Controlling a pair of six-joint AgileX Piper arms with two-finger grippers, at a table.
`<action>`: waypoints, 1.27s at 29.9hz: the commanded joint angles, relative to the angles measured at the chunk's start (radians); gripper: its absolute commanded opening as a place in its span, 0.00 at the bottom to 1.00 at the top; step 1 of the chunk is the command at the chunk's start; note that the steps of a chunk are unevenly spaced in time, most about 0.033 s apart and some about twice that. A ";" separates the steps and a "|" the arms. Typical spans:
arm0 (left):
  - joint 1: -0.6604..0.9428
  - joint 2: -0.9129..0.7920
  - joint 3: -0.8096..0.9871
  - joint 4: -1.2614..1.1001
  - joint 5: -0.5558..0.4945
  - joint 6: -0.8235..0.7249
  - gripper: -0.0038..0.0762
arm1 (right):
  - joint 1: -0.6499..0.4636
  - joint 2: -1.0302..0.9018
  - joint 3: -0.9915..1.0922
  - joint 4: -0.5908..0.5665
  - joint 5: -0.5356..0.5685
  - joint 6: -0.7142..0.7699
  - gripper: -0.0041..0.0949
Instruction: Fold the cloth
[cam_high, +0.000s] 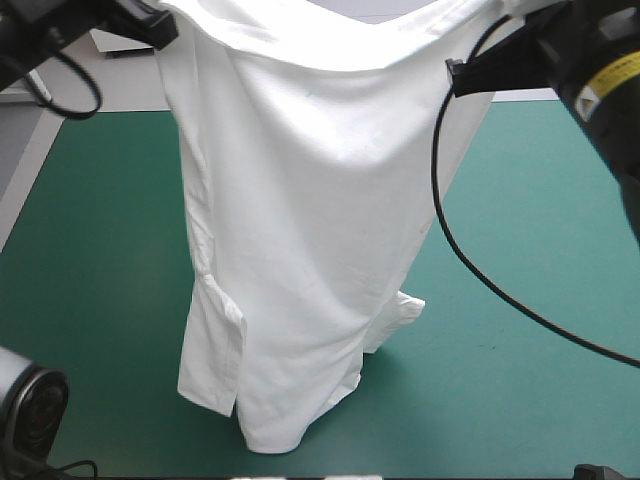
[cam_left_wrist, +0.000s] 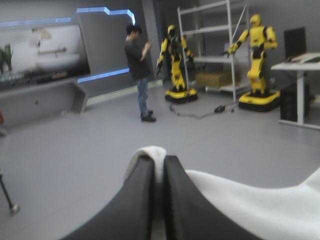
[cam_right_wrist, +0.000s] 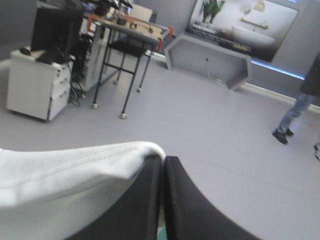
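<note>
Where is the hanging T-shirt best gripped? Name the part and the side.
Its top edge, at the two outer corners, each approached from its own side. The left hand and right hand pinch there, and the T-shirt hangs spread between them.

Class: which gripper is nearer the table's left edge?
Left. The left gripper, shut on the T-shirt, is raised on the side of the table's left edge; the right gripper holds the shirt's other end, farther across.

High view: T-shirt (cam_high: 310, 200) runs off the top edge; we cannot see its held hem or any fingertips there. Wrist views: the left gripper (cam_left_wrist: 159, 161) and the right gripper (cam_right_wrist: 163, 162) each cover, with 2 black fingers, most of the cloth pinched between them.
</note>
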 joint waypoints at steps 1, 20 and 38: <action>-0.003 0.033 0.016 0.058 -0.172 -0.002 0.04 | -0.184 0.027 -0.015 0.033 -0.124 0.009 0.02; -0.003 0.301 0.016 0.227 -0.231 -0.117 0.04 | -0.792 0.320 -0.011 0.875 -0.186 -0.058 0.02; -0.003 0.749 0.016 0.193 -0.043 -0.243 0.04 | -0.809 0.766 -0.011 1.082 -0.018 -0.100 0.02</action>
